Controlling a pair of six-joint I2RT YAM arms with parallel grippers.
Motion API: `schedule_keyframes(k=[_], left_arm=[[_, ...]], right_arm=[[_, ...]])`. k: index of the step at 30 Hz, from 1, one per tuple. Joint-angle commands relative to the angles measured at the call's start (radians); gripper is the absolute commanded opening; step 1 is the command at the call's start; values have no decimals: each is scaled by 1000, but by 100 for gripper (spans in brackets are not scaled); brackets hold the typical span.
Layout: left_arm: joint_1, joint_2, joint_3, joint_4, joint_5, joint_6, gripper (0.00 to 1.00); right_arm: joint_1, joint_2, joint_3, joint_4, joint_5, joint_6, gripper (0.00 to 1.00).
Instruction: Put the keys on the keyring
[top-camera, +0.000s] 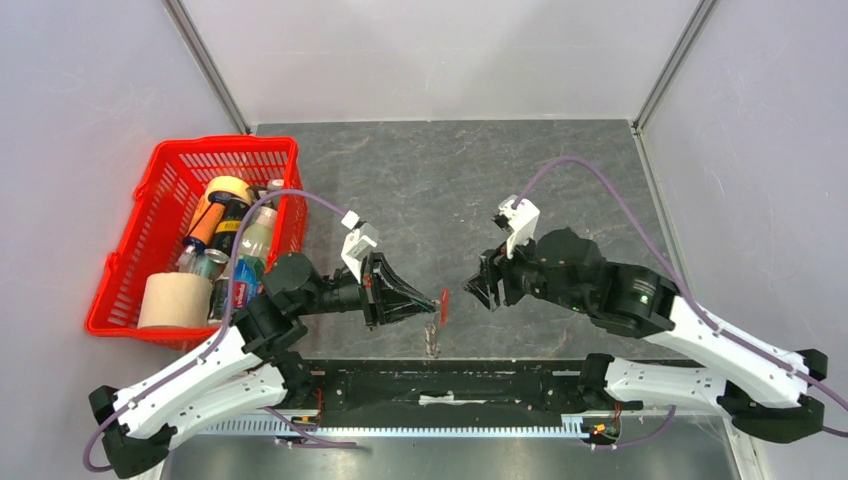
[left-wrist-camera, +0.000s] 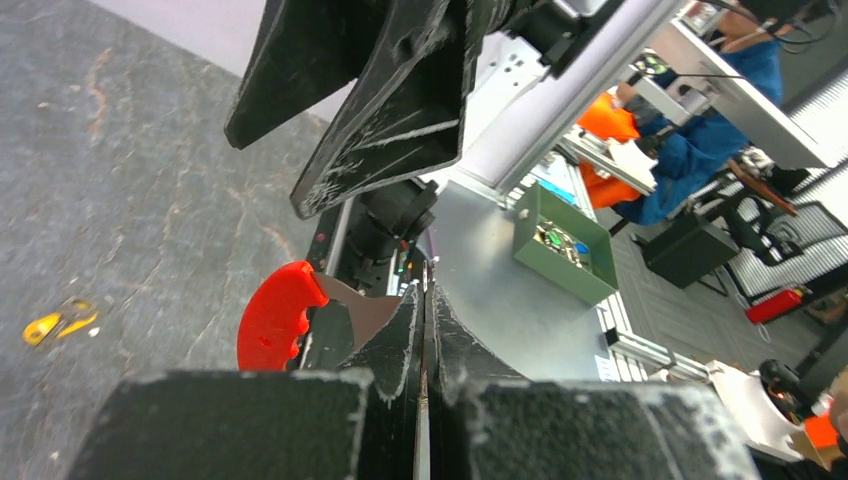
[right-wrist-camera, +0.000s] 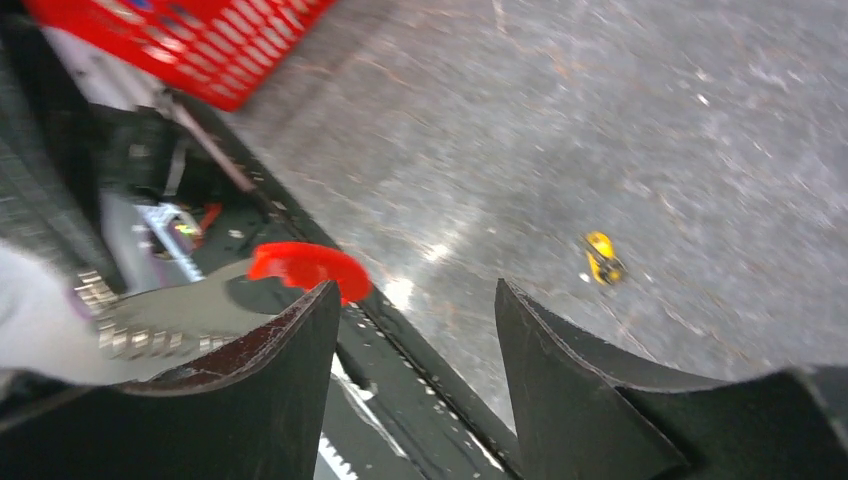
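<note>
My left gripper (top-camera: 430, 306) is shut on the keyring (top-camera: 444, 305), a red curved loop held above the table's near edge. Silvery keys (top-camera: 431, 340) hang below it. In the left wrist view the jaws (left-wrist-camera: 428, 297) pinch a thin metal edge, and the red loop (left-wrist-camera: 273, 316) with a silvery blade (left-wrist-camera: 362, 311) sticks out to their left. My right gripper (top-camera: 474, 290) is open and empty, just right of the loop and facing it. Its wrist view (right-wrist-camera: 415, 292) shows the red loop (right-wrist-camera: 300, 264) and the key fan (right-wrist-camera: 150, 325) by the left finger. A brass-yellow key (right-wrist-camera: 602, 256) lies on the table, and also shows in the left wrist view (left-wrist-camera: 58, 322).
A red plastic basket (top-camera: 132, 215) with bottles, cans and tape rolls stands at the left of the grey table (top-camera: 420, 190). The black rail of the arm bases (top-camera: 450, 375) runs along the near edge. White walls enclose the table.
</note>
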Motion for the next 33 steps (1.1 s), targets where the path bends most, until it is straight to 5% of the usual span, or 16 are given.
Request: schedule_keyframes(k=[1, 6, 16, 33], left_arm=[[-1, -21, 29, -67, -84, 58, 2], [-1, -22, 30, -126, -136, 77, 2], [0, -38, 18, -152, -152, 89, 2], [-1, -44, -14, -125, -131, 86, 2]], right_arm=[[-5, 62, -42, -66, 214, 42, 66], [-61, 134, -121, -47, 282, 101, 66], [-359, 190, -347, 125, 42, 282, 60], [-466, 252, -593, 425, 10, 482, 49]])
